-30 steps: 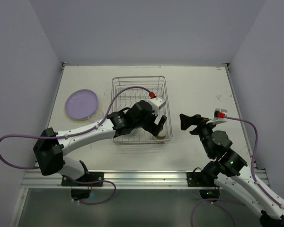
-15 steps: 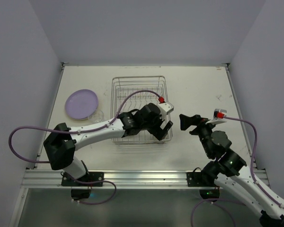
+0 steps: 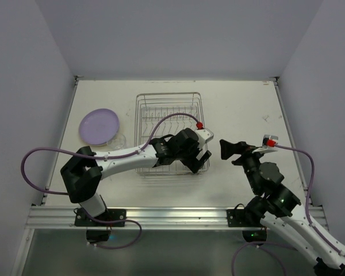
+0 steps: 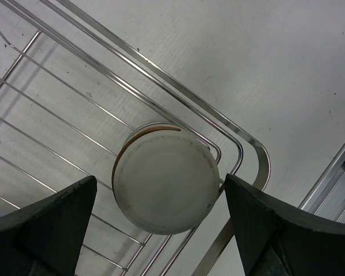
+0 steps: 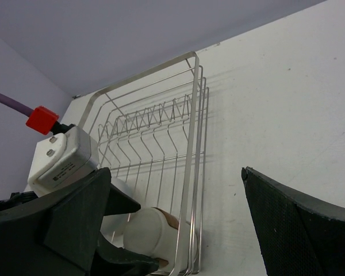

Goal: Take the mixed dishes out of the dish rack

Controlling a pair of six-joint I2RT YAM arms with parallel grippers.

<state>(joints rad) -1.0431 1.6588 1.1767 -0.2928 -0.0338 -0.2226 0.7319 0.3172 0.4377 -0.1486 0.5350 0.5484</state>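
Top view: left gripper [image 3: 198, 163] is placed over the near right corner of the rack [image 3: 168, 98]; right gripper [image 3: 222, 149] is held right of the rack, apart.
Left wrist: cup [image 4: 165, 187] is seen in that corner between wide jaws, not gripped.
Right wrist: jaws wide, nothing held.

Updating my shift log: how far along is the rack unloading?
Done: the purple plate lies on the table, left of the dish rack. In hand: the left gripper, open, straddles the white cup in the rack's near right corner, not gripped. Left: lifting that cup out. The right gripper is open, holding nothing.
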